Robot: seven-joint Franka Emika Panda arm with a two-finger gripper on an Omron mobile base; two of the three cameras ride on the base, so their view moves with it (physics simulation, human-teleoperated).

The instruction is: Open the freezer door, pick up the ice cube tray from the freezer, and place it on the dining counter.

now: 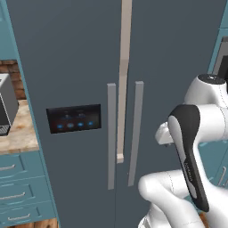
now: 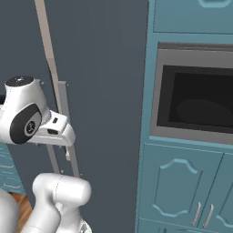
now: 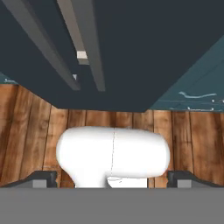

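Observation:
The freezer [image 1: 173, 40] is a tall dark grey two-door appliance right in front of me. Its left door, the freezer door [image 1: 67, 58], carries a black control panel [image 1: 73, 118] with blue lights and a vertical grey bar handle [image 1: 111, 136]. Both doors look shut, with a beige strip [image 1: 124, 67] between them. My gripper [image 3: 111, 180] is open with nothing in it and points down at the wooden floor, just ahead of the doors' bottom edge; the freezer door's handle [image 3: 43, 46] shows above it. The ice cube tray is hidden. The dining counter is out of view.
The plain right door has its own bar handle [image 1: 136, 133]. Left of the freezer, a marbled countertop [image 1: 18, 136] holds a grey appliance [image 1: 6, 104] above teal drawers [image 1: 20, 193]. To the right stands a teal cabinet [image 2: 182, 186] with a built-in oven [image 2: 195, 100].

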